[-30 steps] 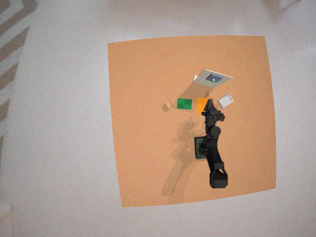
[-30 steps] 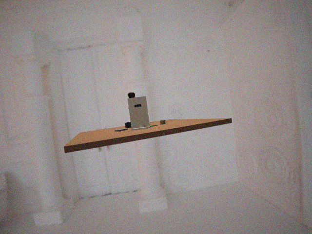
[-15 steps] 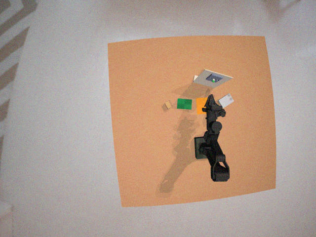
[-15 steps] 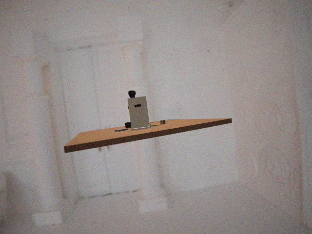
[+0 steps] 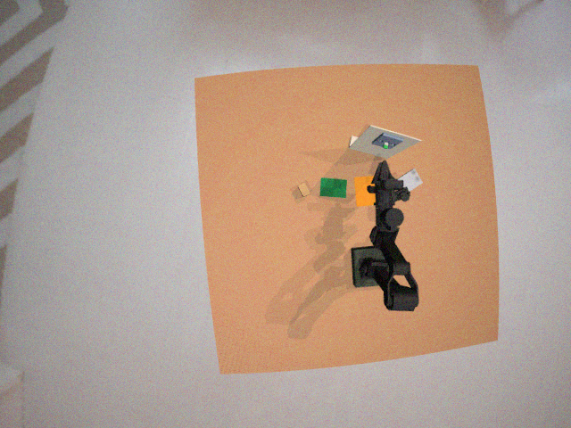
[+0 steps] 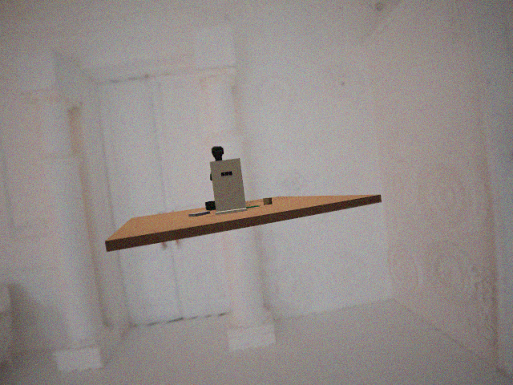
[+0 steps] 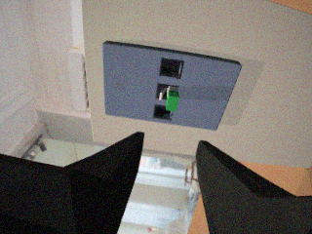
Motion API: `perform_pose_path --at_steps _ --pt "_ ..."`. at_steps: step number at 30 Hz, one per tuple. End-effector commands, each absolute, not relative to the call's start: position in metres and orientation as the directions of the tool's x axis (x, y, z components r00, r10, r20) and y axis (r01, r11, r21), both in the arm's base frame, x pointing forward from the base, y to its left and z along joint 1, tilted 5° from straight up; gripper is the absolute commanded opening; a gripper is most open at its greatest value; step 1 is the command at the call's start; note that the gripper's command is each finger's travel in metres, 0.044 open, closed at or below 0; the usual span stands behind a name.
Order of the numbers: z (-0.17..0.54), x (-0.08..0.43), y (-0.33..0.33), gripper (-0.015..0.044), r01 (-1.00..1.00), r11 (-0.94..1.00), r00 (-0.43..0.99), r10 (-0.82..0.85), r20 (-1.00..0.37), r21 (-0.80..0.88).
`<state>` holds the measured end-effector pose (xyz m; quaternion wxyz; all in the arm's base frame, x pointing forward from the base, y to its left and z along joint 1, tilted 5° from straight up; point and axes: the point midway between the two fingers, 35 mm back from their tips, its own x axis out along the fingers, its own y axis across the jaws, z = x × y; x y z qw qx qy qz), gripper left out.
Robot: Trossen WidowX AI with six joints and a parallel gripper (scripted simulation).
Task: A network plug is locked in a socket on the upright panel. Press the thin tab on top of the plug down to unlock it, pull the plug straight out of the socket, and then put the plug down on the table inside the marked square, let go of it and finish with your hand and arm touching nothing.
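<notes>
The plug [image 5: 385, 145] [image 7: 173, 100], green with a whitish part, sits in the middle of three openings in the blue-grey socket block [image 7: 132, 83] on the upright pale panel [image 5: 363, 141] [image 6: 228, 192] [image 7: 288, 97]. The thin tab is too small to make out surely. My gripper [image 5: 383, 162] [image 7: 171, 143] is partly open and empty, in front of the panel. In the wrist view the plug appears above the gap between the fingertips, apart from them. An orange marked patch [image 5: 363, 195] lies on the table, partly hidden under my arm.
A green rectangle [image 5: 333, 187] lies left of the orange patch, with a small wooden block [image 5: 302, 189] [image 6: 267, 201] farther left. A whitish flat piece [image 5: 409, 179] lies right of my gripper, partly covered by the arm. A pale foot shows behind the panel's left edge.
</notes>
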<state>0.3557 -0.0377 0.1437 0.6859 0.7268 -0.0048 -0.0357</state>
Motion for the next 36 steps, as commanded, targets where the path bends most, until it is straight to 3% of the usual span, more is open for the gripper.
perform_pose_path --at_steps 1,36 --pt "0.144 0.362 -0.039 0.0156 0.039 -0.061 0.998 -0.050 -0.042 0.997" --pt "0.142 0.412 -0.055 0.0156 0.035 -0.060 0.998 -0.050 -0.038 0.998"
